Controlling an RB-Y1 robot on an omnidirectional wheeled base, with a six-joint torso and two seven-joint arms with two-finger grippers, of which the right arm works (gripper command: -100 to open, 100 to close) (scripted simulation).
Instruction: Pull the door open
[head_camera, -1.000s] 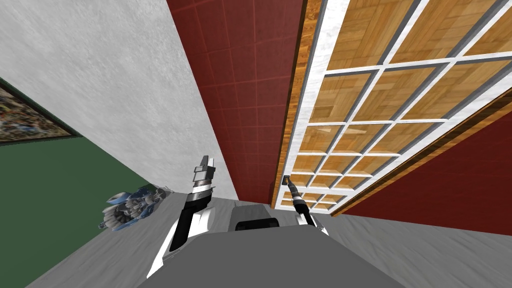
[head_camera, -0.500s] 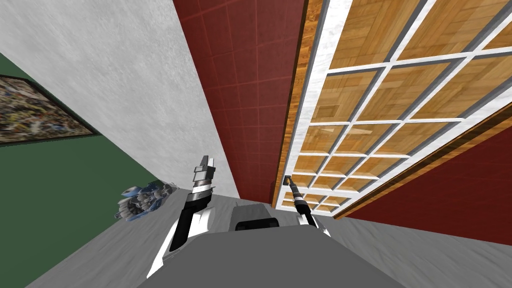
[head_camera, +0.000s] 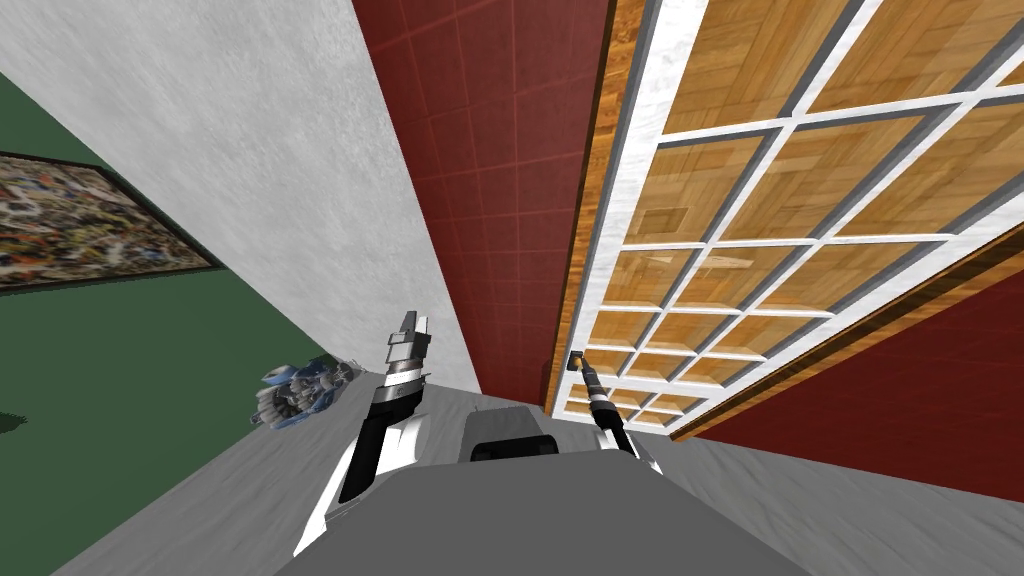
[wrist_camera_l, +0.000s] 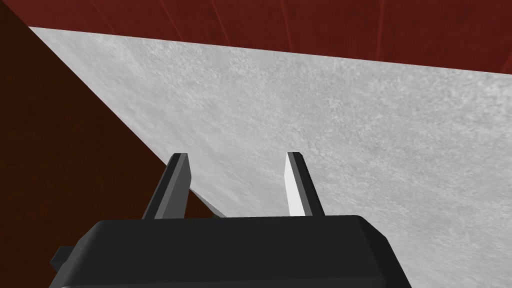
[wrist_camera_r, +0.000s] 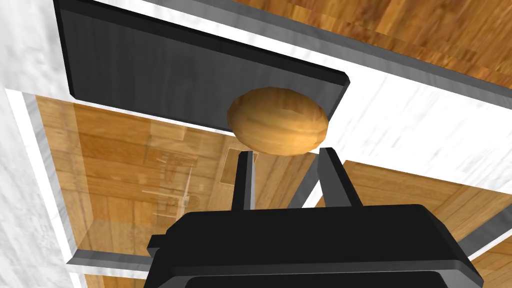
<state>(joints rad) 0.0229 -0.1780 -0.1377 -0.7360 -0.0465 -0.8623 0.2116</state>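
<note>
One hand, the right hand (wrist_camera_r: 285, 156), is open just short of the wooden knob (wrist_camera_r: 277, 125) at the latch edge of the glazed door (head_camera: 640, 200). The left hand (head_camera: 410, 328), well left of the knob, is released. Judged step: grasp not yet made, pull still to come. The next move calls for closing the right hand on the knob.

My head camera sits high, looking steeply down and forward, rolled, so the door (head_camera: 625, 200) slants away on my right. The right wrist camera is hard up against the door, looking along the right gripper (wrist_camera_r: 286, 154) at the knob (wrist_camera_r: 277, 121). The head view shares that knob, small and distant. The left wrist camera looks past the left gripper (wrist_camera_l: 237, 156) at the wall (wrist_camera_l: 325, 125) left of the door, which the head view also shows.
</note>
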